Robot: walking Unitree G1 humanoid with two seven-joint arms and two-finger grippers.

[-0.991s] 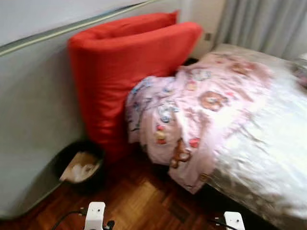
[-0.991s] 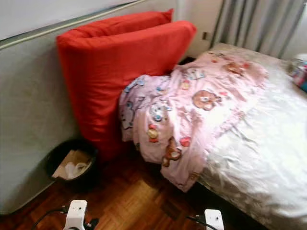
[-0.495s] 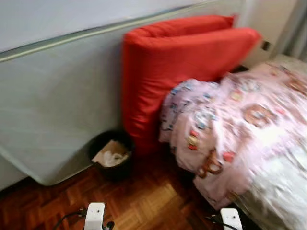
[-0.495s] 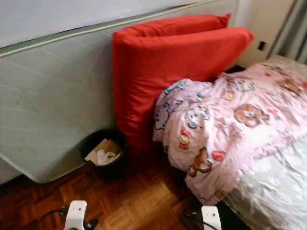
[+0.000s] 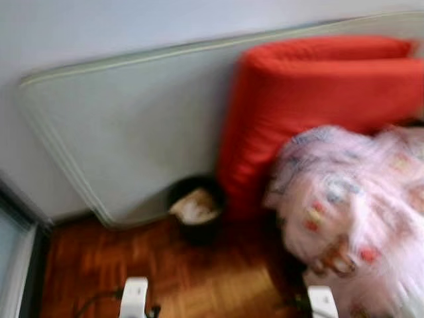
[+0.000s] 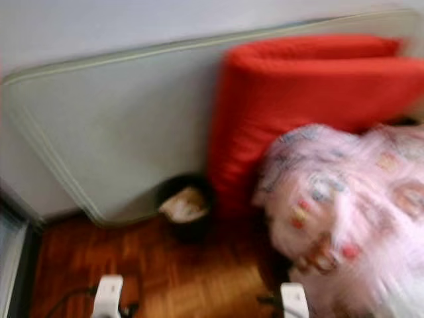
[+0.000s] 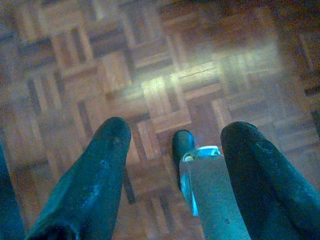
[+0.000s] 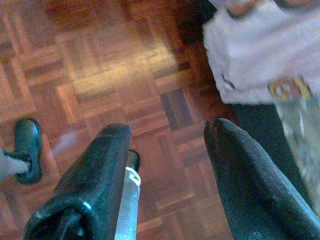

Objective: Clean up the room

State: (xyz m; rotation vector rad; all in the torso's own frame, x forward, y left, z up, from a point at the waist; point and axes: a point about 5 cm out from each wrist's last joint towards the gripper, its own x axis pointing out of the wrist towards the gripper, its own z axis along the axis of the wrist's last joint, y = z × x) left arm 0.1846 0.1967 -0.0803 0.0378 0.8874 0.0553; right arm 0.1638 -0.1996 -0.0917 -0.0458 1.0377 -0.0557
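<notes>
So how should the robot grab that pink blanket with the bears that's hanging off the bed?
Probably by the loose lower edge of the pink blanket, where it droops off the bed toward the wood floor. Coming in low from the floor side looks best: the hanging fold is bunched and free there. The pictures are blurry, so finer folds can't be judged.

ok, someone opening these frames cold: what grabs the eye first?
The big red cushion, propped upright against the pale mattress that leans on the wall. Next, the pink cartoon-print quilt bunched in front of it on the robot's right. Then the small black waste bin with crumpled paper inside, standing on the parquet floor at the cushion's foot. Both head views are blurred.
</notes>
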